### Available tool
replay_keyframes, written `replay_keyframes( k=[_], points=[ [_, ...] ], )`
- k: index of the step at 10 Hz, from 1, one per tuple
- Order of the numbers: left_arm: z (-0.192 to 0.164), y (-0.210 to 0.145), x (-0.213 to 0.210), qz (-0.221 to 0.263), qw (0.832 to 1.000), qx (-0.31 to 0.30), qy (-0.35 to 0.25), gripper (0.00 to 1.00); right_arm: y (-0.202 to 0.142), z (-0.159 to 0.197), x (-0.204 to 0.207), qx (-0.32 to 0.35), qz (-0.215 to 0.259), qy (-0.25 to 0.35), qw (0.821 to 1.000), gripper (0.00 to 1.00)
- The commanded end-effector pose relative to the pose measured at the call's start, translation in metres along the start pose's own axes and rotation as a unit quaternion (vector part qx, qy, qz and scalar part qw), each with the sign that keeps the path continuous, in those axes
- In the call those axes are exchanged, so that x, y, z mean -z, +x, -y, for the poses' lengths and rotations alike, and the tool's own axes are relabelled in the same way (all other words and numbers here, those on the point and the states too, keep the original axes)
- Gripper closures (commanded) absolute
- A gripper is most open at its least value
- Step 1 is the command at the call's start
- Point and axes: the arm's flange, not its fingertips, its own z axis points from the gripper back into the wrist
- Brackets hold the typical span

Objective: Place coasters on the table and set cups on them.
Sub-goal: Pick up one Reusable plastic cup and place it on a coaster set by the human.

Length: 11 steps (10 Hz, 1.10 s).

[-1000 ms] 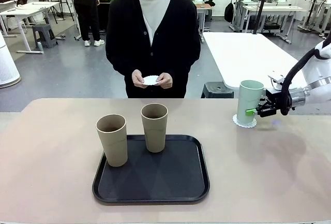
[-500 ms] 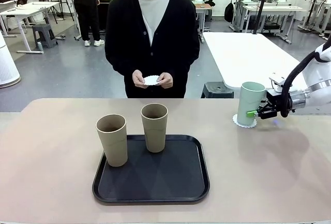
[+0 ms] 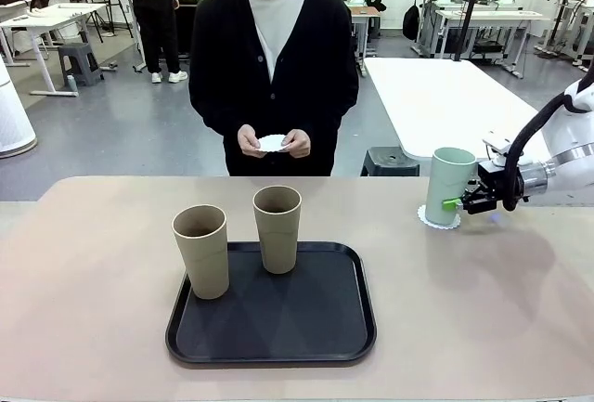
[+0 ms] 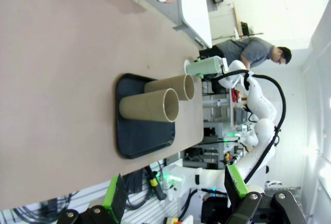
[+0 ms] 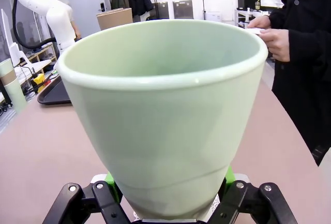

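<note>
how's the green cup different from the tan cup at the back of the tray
The green cup is pale mint; the tan cup is brown. The green cup sits on a white coaster; the tan cup stands on the black tray. The right gripper holds the green cup; the tan cup is free. Both are tall, tapered, handleless.

Beige table (image 3: 93, 328), black tray (image 3: 297, 320) by the near edge, slightly left of middle, white coaster (image 3: 425, 221) near the far edge, right side.

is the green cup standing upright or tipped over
Upright: the cup stands mouth up on a coaster, gripped low by the right gripper.
</note>
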Motion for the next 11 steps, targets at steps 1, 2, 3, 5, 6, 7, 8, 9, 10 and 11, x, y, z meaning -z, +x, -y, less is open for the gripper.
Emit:
replay_keyframes(
  k=[1,2,3,5,6,7,8,9,10,11],
  points=[
    [0.0007,-0.0003,-0.0020,0.000,1.000,0.005,-0.008,0.00,-0.0015,0.0056,-0.0039,-0.004,-0.002,0.014,1.000,0.19],
    [0.0007,-0.0003,-0.0020,0.000,1.000,0.005,-0.008,0.00,-0.0024,0.0056,-0.0048,-0.003,-0.002,0.014,1.000,0.19],
    [0.0007,-0.0003,-0.0020,0.000,1.000,0.005,-0.008,0.00,-0.0027,0.0058,-0.0052,-0.004,-0.001,0.014,1.000,0.19],
    [0.0007,-0.0003,-0.0020,0.000,1.000,0.005,-0.008,0.00,-0.0043,0.0072,-0.0048,0.000,-0.003,0.023,1.000,0.00],
    [0.0007,-0.0003,-0.0020,0.000,1.000,0.005,-0.008,0.00,-0.0044,0.0070,-0.0043,0.001,-0.005,0.026,1.000,0.00],
    [0.0007,-0.0003,-0.0020,0.000,1.000,0.005,-0.008,0.00,-0.0049,0.0072,-0.0041,0.002,-0.009,0.026,1.000,0.00],
    [0.0007,-0.0003,-0.0020,0.000,1.000,0.005,-0.008,0.00,-0.0054,0.0074,-0.0043,0.004,-0.013,0.025,1.000,0.00],
    [0.0007,-0.0003,-0.0020,0.000,1.000,0.005,-0.008,0.00,-0.0055,0.0063,-0.0040,0.004,-0.022,0.025,0.999,0.00],
    [0.0007,-0.0003,-0.0020,0.000,1.000,0.005,-0.008,0.00,-0.0054,0.0064,-0.0043,0.004,-0.033,0.025,0.999,0.00],
    [0.0007,-0.0003,-0.0020,0.000,1.000,0.005,-0.008,0.00,-0.0053,0.0059,-0.0045,0.006,-0.039,0.025,0.999,0.00]
  ],
)
